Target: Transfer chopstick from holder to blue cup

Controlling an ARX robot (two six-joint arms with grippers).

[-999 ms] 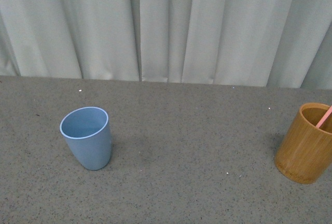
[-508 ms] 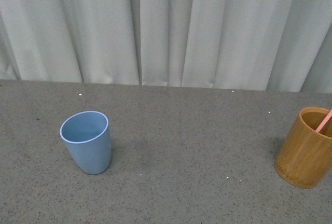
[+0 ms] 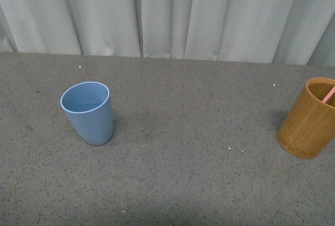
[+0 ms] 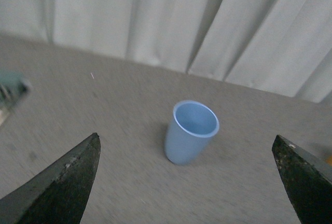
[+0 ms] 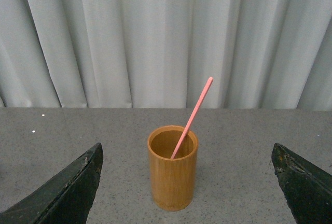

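Observation:
The light-blue cup (image 3: 89, 113) stands upright on the grey table, left of centre in the front view, and is empty inside (image 4: 190, 138). At the far right stands the orange-brown holder (image 3: 308, 119), with the pink chopstick (image 3: 328, 94) leaning in it and cut off by the frame edge. The right wrist view shows the holder (image 5: 172, 176) straight ahead and the whole chopstick (image 5: 192, 115) leaning out of its mouth. My right gripper (image 5: 187, 182) is open, well short of the holder. Well back from the blue cup, my left gripper (image 4: 189, 182) also stands open. Neither arm shows in the front view.
A pale grey curtain (image 3: 167, 11) hangs along the table's far edge. Bare speckled grey tabletop (image 3: 199, 142) lies between cup and holder. A blurred teal-and-white object (image 4: 10, 86) shows at one edge of the left wrist view.
The cup, holder and table edge sit higher in the front view than before, so the camera has tilted downward. Neither object has moved on the table.

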